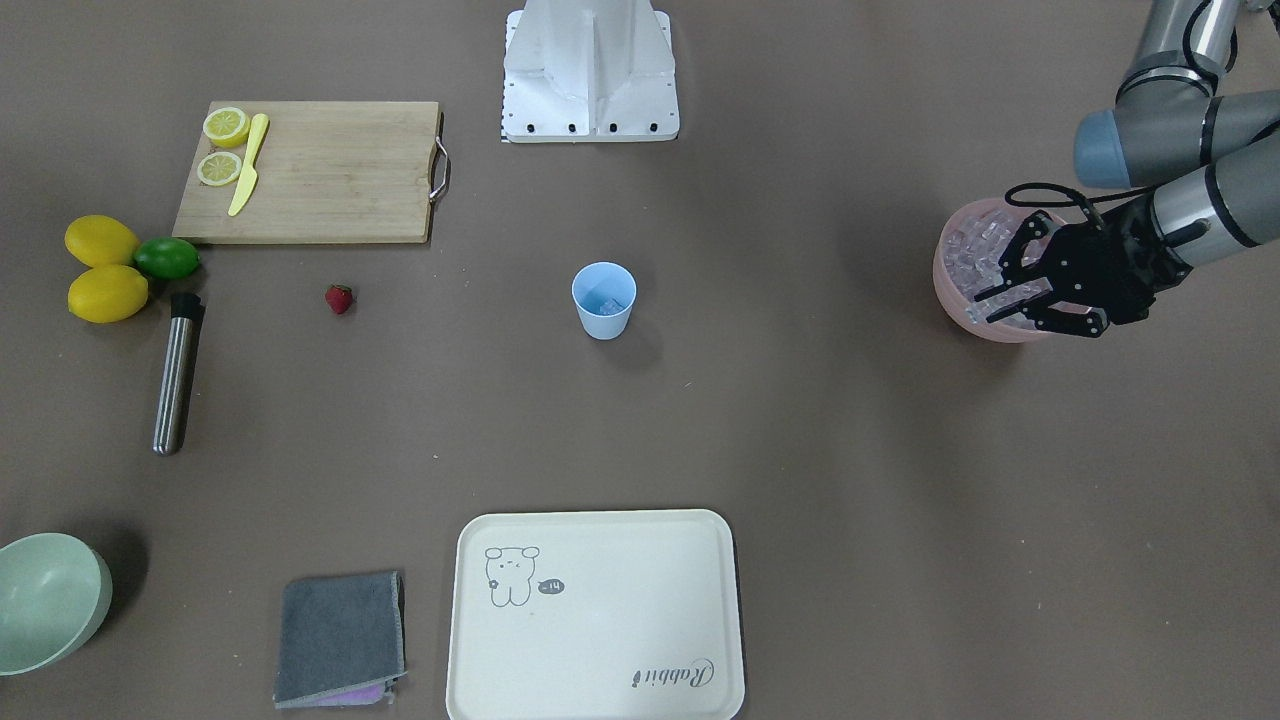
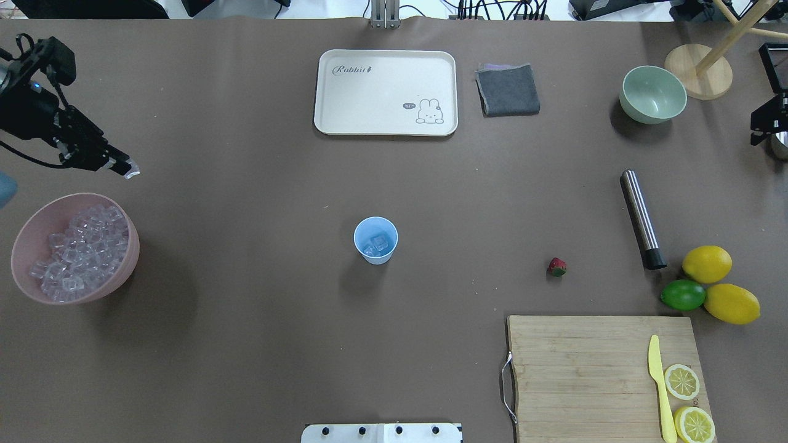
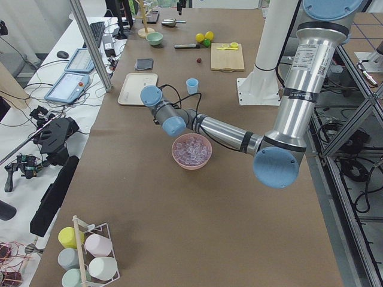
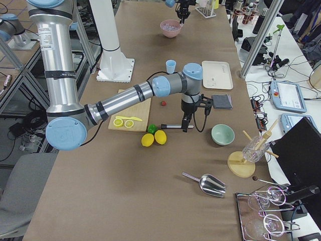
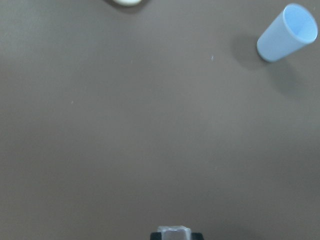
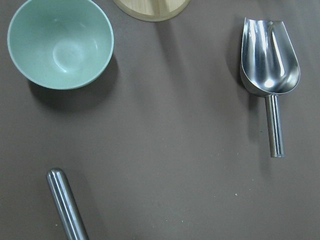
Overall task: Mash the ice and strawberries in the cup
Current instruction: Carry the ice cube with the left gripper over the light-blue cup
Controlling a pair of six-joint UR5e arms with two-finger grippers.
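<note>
**Left pincer clamped on one ice cube**

The left pincer (image 2: 126, 168) grips a clear ice cube (image 2: 132, 173) between its tips, above the surface (image 2: 246, 320) and near the pink bowl (image 2: 24, 237) of ice (image 2: 77, 246). The cup (image 2: 377, 259) stands upright, well apart, holding a few cubes. The strawberry (image 2: 557, 267) lies farther still. Right pincer (image 4: 184, 124): open.
</note>
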